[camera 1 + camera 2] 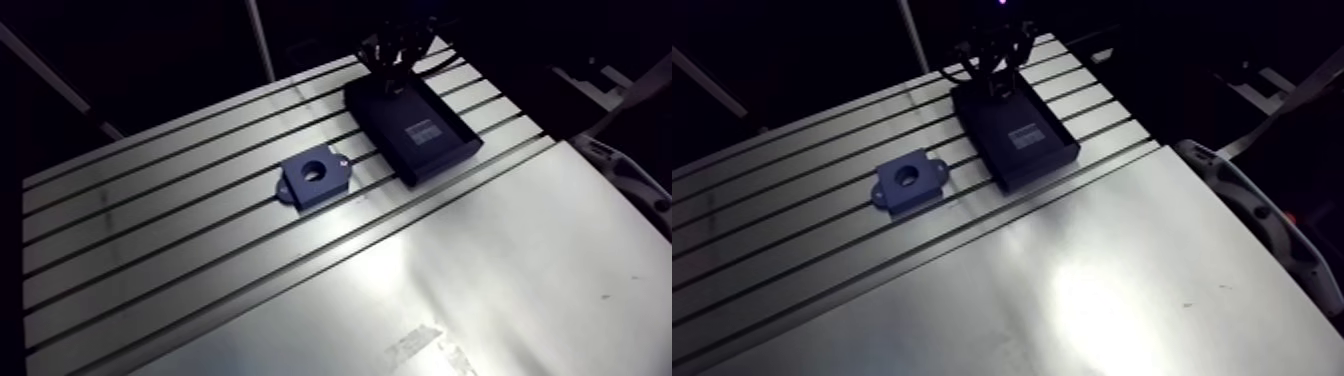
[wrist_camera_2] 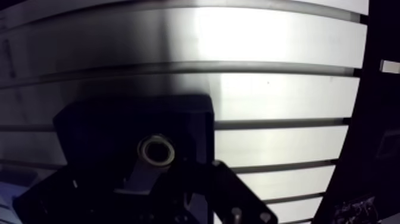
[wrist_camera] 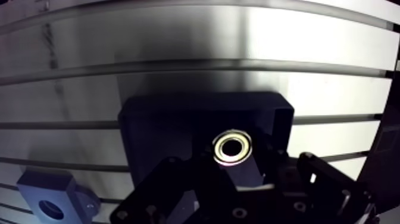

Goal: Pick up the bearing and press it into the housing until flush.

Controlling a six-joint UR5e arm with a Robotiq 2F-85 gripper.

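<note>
Bearing (image 3: pixel 218 149) is sitting inside the black tray (image 1: pixel 440 168), lying flat w/ its bore facing up, a pale metal ring glinting against the dark floor of the tray, right at the tray's far end. Claw (image 1: pixel 390 75) is hanging over that same end of the tray, coming straight down from above, and in the wrist view the bearing is showing just ahead of the claw's dark linkages, roughly centred btwn them. Can't tell whether the claw is apart or clamped on the ring, since it's black on black down there and the tips are melting into the tray. Housing (image 1: pixel 325 188), a dark blue block w/ a round hole thru the middle and small mounting ears at the sides, is resting on the slotted tabletop (image 1: pixel 480 280), apart from the tray and off to one side of it, hole facing up. Tray is lying at an angle across the tabletop's grooves, housing is sitting across a couple of them too.
</note>
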